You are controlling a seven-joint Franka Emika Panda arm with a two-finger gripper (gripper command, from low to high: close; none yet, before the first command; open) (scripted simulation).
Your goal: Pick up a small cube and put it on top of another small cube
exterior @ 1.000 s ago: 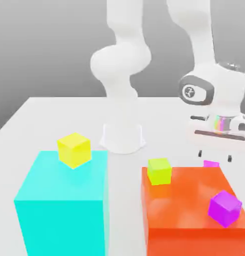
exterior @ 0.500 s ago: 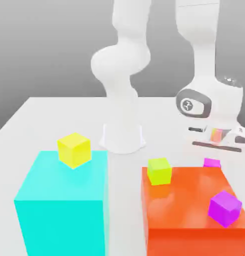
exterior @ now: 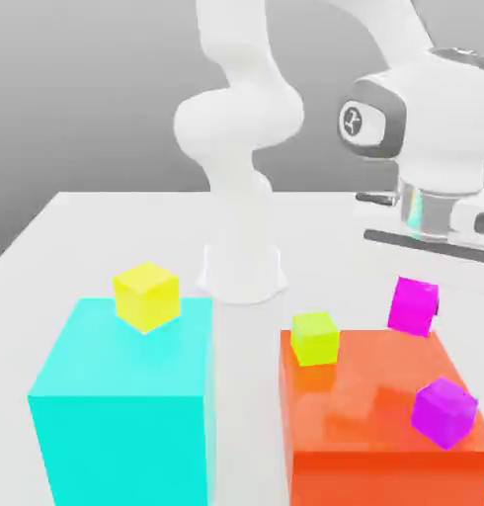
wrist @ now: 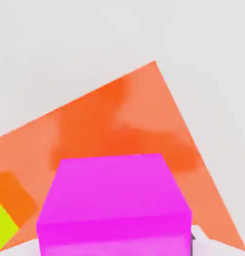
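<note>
Farthest to the exterior view's left of the hand, a large matte cyan block [exterior: 127,351] carried a small plain yellow cube [exterior: 147,296]. Nearer the hand, a small yellow-green cube [exterior: 315,339] sat on top of a large glossy orange-red block [exterior: 369,395], which lay below the hand and toward the exterior camera.

The change was at the hand itself. Half a second before, the small bright magenta-pink cube [exterior: 414,305] had peeked out low behind the orange-red block; now it was up above that block's far edge, slightly tilted, between the fingertips of the white two-finger gripper [exterior: 415,307]. The hand was narrow, closed on that cube, and had risen with it. The pick looked done, which left the carrying and the stacking on another small cube; which one was meant could not be told. A level, centred lowering would probably matter most, since the tilt might make the cube land on an edge.

Below the hand and nearer the exterior camera, a small violet-purple cube [exterior: 444,412] rested on the orange-red block. Above the grip, the arm's housing bore a round dark emblem [exterior: 353,122] with no readable lettering; the cubes and blocks bore no visible labels
</note>
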